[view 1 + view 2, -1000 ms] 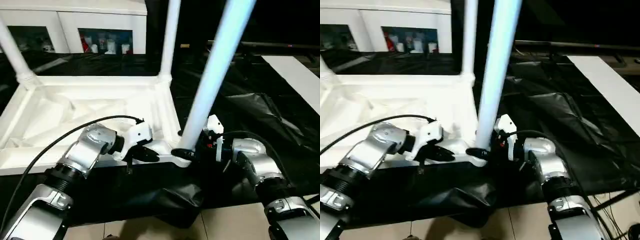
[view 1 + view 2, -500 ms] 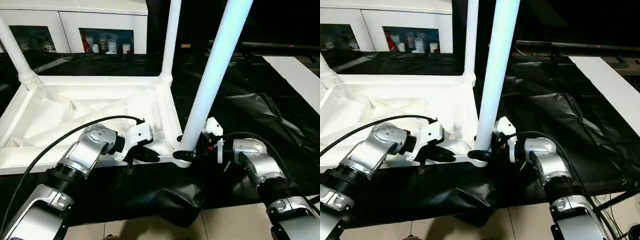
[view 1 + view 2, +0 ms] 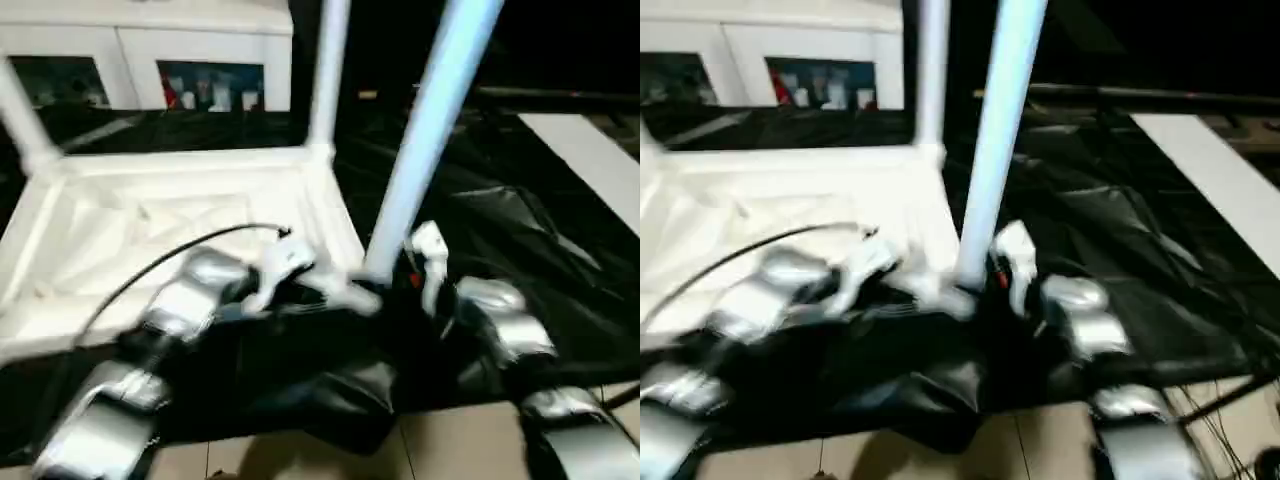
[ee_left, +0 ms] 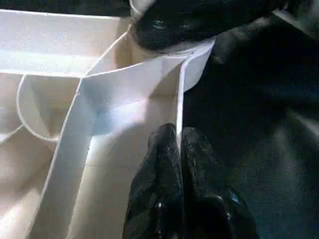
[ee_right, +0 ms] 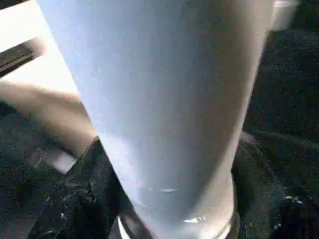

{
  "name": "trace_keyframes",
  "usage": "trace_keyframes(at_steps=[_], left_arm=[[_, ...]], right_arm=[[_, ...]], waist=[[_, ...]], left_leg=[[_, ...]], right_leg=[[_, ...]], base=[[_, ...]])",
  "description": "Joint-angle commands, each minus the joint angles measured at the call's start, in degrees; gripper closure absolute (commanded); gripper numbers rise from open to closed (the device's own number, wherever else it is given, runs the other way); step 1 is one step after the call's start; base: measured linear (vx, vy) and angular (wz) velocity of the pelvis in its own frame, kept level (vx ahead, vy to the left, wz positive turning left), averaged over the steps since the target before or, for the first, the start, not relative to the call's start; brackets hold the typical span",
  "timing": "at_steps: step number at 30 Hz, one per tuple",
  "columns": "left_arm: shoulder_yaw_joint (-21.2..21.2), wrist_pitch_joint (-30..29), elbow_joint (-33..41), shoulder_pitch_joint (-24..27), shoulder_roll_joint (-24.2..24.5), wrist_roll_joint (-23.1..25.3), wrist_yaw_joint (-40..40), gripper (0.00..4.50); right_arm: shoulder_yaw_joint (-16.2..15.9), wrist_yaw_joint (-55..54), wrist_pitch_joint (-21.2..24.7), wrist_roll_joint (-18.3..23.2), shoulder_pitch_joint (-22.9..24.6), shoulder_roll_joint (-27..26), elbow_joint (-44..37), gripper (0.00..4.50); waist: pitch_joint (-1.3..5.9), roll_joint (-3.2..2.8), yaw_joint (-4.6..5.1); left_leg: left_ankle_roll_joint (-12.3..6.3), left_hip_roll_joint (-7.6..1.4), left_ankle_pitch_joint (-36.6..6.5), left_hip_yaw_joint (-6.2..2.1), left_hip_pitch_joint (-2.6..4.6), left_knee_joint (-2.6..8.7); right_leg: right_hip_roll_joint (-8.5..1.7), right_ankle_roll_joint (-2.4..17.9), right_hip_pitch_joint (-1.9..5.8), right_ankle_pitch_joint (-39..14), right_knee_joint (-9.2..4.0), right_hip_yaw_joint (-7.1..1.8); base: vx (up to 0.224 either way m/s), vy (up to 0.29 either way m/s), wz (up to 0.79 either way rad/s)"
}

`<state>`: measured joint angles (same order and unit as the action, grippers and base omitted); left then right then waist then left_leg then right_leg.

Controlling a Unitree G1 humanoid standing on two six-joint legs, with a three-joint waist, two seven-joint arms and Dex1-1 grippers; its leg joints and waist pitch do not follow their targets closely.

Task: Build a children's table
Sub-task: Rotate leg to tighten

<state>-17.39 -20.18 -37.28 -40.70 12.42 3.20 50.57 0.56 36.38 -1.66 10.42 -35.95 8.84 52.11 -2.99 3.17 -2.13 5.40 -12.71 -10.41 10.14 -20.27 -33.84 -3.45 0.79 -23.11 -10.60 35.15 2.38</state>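
Upturned white top (image 3: 150, 220) lying on black sheeting (image 3: 520, 230), ribbed cavity bare. Near corner socket (image 4: 192, 62) holding a tall pale leg (image 3: 430, 130); two more legs upright at far corners. Left tool (image 4: 178, 164) pinched shut on the top's thin rim, seen close from its wrist. Right tool (image 5: 164, 209) clasping the leg's base, fingers (image 5: 75, 199) either side.

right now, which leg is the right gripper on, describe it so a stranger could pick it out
Find the upturned white tabletop on the black sheet. At its near right corner a leg rises, leaning right, with the right gripper around its base. It looks the thickest and bluish; the other legs stand at the far corners and look thinner and white.
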Motion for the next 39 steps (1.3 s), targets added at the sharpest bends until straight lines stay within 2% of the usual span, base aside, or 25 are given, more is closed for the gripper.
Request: trace_keyframes(at_steps=[1,2,4,6,7,11,13,16,17,18,19,20,24,25,27,28,29,30,32,33,39], left_arm=[[2.81,-2.37,-4.05,-1.22,-1.63,0.65,-9.2,4.5],[3.5,-2.21,-6.27,-2.57,-3.26,0.94,-13.37,4.5],[4.19,-1.81,-8.54,-3.96,-4.83,0.87,-16.53,4.5],[4.13,-0.67,-10.49,-5.11,-5.9,1.35,-18.67,4.5],[3.96,-0.3,-11.14,-5.45,-6.24,1.54,-18.87,4.5],[3.11,1.21,-12.55,-6.05,-6.36,2.71,-18.08,4.5],[2.85,1.84,-13.07,-6.29,-6.05,2.79,-17.64,4.5],[2.46,2.8,-13.67,-6.55,-5.48,2.75,-16.98,4.5],[2.22,3.08,-13.52,-6.46,-5.09,2.73,-16.11,4.5],[1.68,3.98,-13.07,-6.18,-4.41,2.75,-14.29,4.5],[0.86,4.38,-11.13,-5.2,-2.92,2.43,-10.24,4.5],[0.86,4.38,-11.13,-5.2,-2.92,2.43,-10.24,4.5],[-0.91,6.52,-7.2,-3.43,-0.12,2.24,-2.34,4.5],[-1.43,6.44,-5.82,-2.87,0.8,1.84,0.24,4.5],[-2.51,7.46,-3.46,-1.9,2.73,1.26,4.95,4.5],[-3.22,7.23,-1.62,-1.11,4.07,0.48,8.53,4.5],[-3.34,7.22,-1.37,-0.99,4.29,0.34,9.08,4.5],[-4.34,8.31,0.59,-0.05,5.91,-0.67,13.38,4.5],[-4.93,8.56,2.34,0.72,6.98,-1.83,16.82,4.5],[-5.6,7.71,5.3,1.85,8.59,-3.01,20.97,4.5],[-5.34,6.81,8.02,2.94,9.56,-3.45,22.67,4.5]], right_arm=[[1.1,-9.77,0.38,-1.61,0.01,-0.9,3.06,1.85],[1.66,-14.86,0.16,-1.85,-0.85,-2.22,4.39,1.85],[2.61,-20.58,-0.17,-2.12,-2.06,-3.58,5.91,1.85],[2.77,-22.66,-0.77,-2.41,-3.28,-4.93,7.05,1.85],[2.38,-22.32,-1.61,-2.86,-3.81,-5.39,7.42,1.85],[2.94,-17.06,-5.18,-1.77,-4.52,-6.53,7.11,1.85],[3.31,-14.19,-7.01,-0.66,-4.34,-6.47,6.13,1.33],[2.43,-11.26,-8.34,-0.6,-4.2,-5.59,5.46,1.17],[2.25,-9.9,-8.45,-0.6,-4.2,-4.99,5.28,1.02],[2.19,-7.21,-7.9,-0.14,-4.18,-4.14,4.85,0.88],[1.35,-0.97,-5.71,0.43,-3.76,-1.79,3.49,0.79],[1.35,-0.97,-5.71,0.43,-3.76,-1.79,3.49,0.75],[-1.58,9.46,-5.09,-1.49,-2.15,2.87,1.91,0.59],[-2.17,11.93,-5.05,-1.57,-1.58,3.99,1.07,0.59],[-2.98,15.8,-4.85,-1.72,-0.78,5.89,-0.22,0.59],[-3.49,18.06,-4.94,-1.88,-0.37,6.97,-0.82,0.59],[-3.56,18.49,-4.98,-1.91,-0.32,7.14,-0.88,0.59],[-4.24,21.6,-5.21,-2.05,0.15,8.38,-1.51,0.59],[-4.96,23.53,-5.33,-2.21,0.56,9.17,-2.24,0.59],[-6.45,27.19,-4.61,-2.08,1.34,10.3,-3.94,0.59],[-7.49,31.71,-2.29,-0.83,2.4,10.51,-6.46,0.59]], waist=[[3.44,-0.06,0.13],[3.46,-0.02,0.19],[3.63,-0.09,0.19],[3.75,-0.18,0.14],[3.86,-0.16,-0.04],[3.83,-0.09,-0.18],[3.74,0.0,-0.37],[3.69,-0.07,-0.36],[3.63,0.1,0.3],[3.64,0.3,0.38],[3.72,0.2,0.47],[3.71,0.16,0.4],[4.06,0.26,0.26],[3.97,0.3,0.06],[4.19,0.26,-0.1],[4.04,0.33,-0.1],[4.04,0.33,-0.1],[3.95,0.23,-0.12],[3.76,0.13,-0.24],[3.81,-0.08,-0.43],[3.7,-0.01,-0.87]], left_leg=[[1.02,-0.21,-13.49,0.18,0.46,4.03],[0.69,-0.09,-13.06,0.22,0.32,3.99],[-0.08,0.0,-12.1,0.35,0.21,3.85],[-0.42,0.11,-11.72,0.45,0.3,3.76],[-1.01,0.14,-10.59,0.45,0.06,3.73],[-2.46,-0.03,-9.63,0.49,-0.07,3.73],[-2.87,-0.1,-10.06,0.5,-0.05,3.77],[-3.16,-0.13,-10.81,0.4,-0.2,3.82],[-2.97,-0.09,-10.96,0.15,-0.76,4.01],[-2.83,0.0,-10.82,0.07,-0.9,4.05],[-3.47,-0.15,-10.94,0.24,-0.47,3.74],[-3.73,-0.26,-10.39,0.19,-0.44,3.75],[-5.1,-0.4,-6.72,0.41,-0.5,3.41],[-6.03,-0.5,-5.97,0.52,-0.45,3.34],[-6.82,-0.53,-5.03,0.63,-0.45,3.18],[-6.96,-0.55,-5.39,0.71,-0.53,3.18],[-6.96,-0.55,-5.39,0.71,-0.53,3.18],[-6.67,-0.59,-6.36,0.65,-0.43,3.24],[-5.53,-0.84,-8.47,0.69,-0.16,3.44],[-5.07,-0.94,-8.69,0.64,-0.01,3.51],[-4.11,-0.91,-8.28,0.71,0.0,3.58]], right_leg=[[-3.5,10.03,2.13,-18.89,-4.86,-1.97],[-3.39,10.08,2.23,-17.48,-4.82,-2.0],[-3.32,10.67,2.32,-14.15,-4.59,-2.05],[-3.28,10.66,2.28,-13.37,-4.62,-2.08],[-3.31,11.0,2.6,-11.28,-4.43,-2.02],[-3.34,11.94,2.79,-8.46,-4.19,-1.95],[-3.45,12.1,2.85,-9.35,-4.32,-1.91],[-3.55,11.89,2.92,-10.63,-4.42,-1.83],[-3.53,11.32,3.3,-11.8,-4.36,-1.67],[-3.42,10.75,3.46,-13.08,-4.48,-1.46],[-3.63,10.96,3.1,-14.07,-4.76,-1.69],[-3.66,11.48,3.14,-13.27,-4.64,-1.68],[-3.63,14.38,3.28,-5.55,-3.68,-1.77],[-3.57,15.16,3.21,-3.37,-3.55,-1.76],[-3.53,16.45,3.15,-1.03,-3.09,-1.75],[-3.56,16.5,3.01,-1.09,-3.15,-1.79],[-3.56,16.5,3.01,-1.09,-3.15,-1.79],[-3.6,16.41,2.95,-2.54,-3.2,-1.76],[-3.66,16.17,2.69,-5.44,-3.53,-1.84],[-3.57,16.01,2.66,-5.55,-3.42,-1.82],[-3.52,15.4,2.66,-5.53,-3.34,-1.95]], base=[[0.0,0.0,0.0],[0.0,0.0,0.0],[0.0,0.0,0.0],[0.0,0.0,0.0],[0.0,0.0,0.0],[0.0,0.0,0.0],[0.0,0.0,0.0],[0.0,0.0,0.0],[0.0,0.0,0.0],[0.0,0.0,0.0],[0.0,0.0,0.0],[0.0,0.0,0.0],[0.0,0.0,0.0],[0.0,0.0,0.0],[0.0,0.0,0.0],[0.0,0.0,0.0],[0.0,0.0,0.0],[0.0,0.0,0.0],[0.0,0.0,0.0],[0.0,0.0,0.0],[0.0,0.0,0.0]])
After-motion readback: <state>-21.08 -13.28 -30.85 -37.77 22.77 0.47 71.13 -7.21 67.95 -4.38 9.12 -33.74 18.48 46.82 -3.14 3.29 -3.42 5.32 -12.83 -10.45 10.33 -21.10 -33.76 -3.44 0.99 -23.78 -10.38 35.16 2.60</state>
